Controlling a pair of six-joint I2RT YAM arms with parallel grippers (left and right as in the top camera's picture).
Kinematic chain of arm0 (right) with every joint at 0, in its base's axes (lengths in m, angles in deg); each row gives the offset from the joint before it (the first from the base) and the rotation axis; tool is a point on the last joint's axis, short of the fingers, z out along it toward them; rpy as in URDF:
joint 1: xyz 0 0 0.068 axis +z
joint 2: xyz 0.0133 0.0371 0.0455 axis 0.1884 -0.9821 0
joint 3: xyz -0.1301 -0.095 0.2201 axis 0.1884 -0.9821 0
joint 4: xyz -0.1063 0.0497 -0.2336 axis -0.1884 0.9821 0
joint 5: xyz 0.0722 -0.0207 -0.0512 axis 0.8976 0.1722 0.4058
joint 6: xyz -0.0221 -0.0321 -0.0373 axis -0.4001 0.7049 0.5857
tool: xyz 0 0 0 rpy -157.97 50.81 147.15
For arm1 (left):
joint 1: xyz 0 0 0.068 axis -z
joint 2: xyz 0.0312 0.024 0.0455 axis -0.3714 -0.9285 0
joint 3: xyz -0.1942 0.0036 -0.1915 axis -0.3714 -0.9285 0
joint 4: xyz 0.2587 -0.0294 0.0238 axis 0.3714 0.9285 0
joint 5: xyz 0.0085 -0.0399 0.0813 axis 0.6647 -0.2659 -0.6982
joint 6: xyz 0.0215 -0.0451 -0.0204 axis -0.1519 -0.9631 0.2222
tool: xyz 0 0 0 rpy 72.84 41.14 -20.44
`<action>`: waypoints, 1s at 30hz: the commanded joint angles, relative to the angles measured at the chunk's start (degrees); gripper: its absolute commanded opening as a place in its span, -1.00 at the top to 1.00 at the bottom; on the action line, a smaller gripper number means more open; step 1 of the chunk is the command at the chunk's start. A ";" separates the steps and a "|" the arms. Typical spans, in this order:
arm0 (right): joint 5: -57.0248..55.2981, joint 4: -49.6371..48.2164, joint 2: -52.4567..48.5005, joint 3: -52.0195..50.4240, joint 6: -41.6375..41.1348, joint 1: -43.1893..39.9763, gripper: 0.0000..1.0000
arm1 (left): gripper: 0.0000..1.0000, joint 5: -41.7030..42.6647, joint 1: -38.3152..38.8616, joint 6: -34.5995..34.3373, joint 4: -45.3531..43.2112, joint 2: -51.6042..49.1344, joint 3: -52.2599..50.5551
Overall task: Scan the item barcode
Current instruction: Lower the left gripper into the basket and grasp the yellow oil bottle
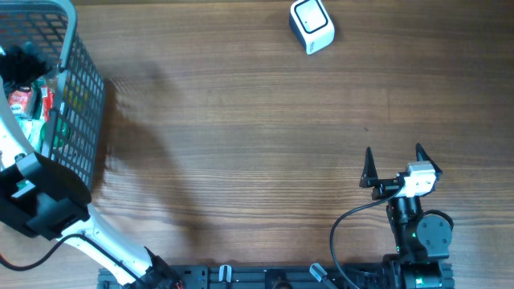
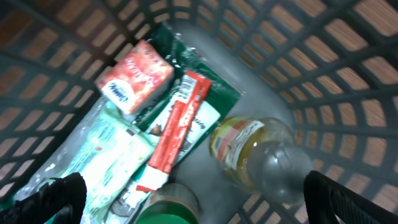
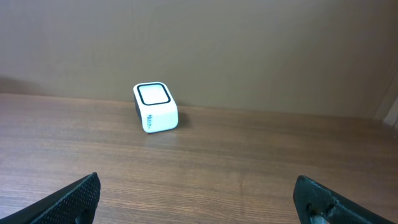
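Observation:
My left gripper (image 2: 202, 202) hangs open inside the grey mesh basket (image 1: 80, 88), above a heap of items. Below it lie a red-and-white pack (image 2: 135, 76), a long red stick packet (image 2: 177, 127), a clear bottle with a yellow label (image 2: 258, 155) and a green-capped bottle (image 2: 171, 208). Nothing is between its fingers. The white barcode scanner (image 1: 312, 26) stands at the table's far edge, also in the right wrist view (image 3: 155, 107). My right gripper (image 1: 393, 156) rests open and empty near the front right, pointing towards the scanner.
The basket sits at the table's far left corner, its mesh wall (image 2: 336, 74) close around my left gripper. A pale green packet (image 2: 102, 155) and a dark green packet (image 2: 205, 106) lie under the other items. Bare wood lies between basket and scanner.

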 commanded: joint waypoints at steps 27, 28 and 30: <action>-1.14 -0.35 0.22 -0.04 1.01 -0.17 -0.99 | -0.56 3.10 4.26 6.21 -1.55 -7.96 0.66; -1.14 -0.35 0.22 -0.04 1.01 -0.17 -0.99 | -0.53 3.10 4.26 6.21 -1.60 -7.98 0.66; -1.14 -0.35 0.22 -0.04 1.01 -0.17 -1.00 | -0.37 3.08 4.26 6.21 -1.60 -8.00 0.66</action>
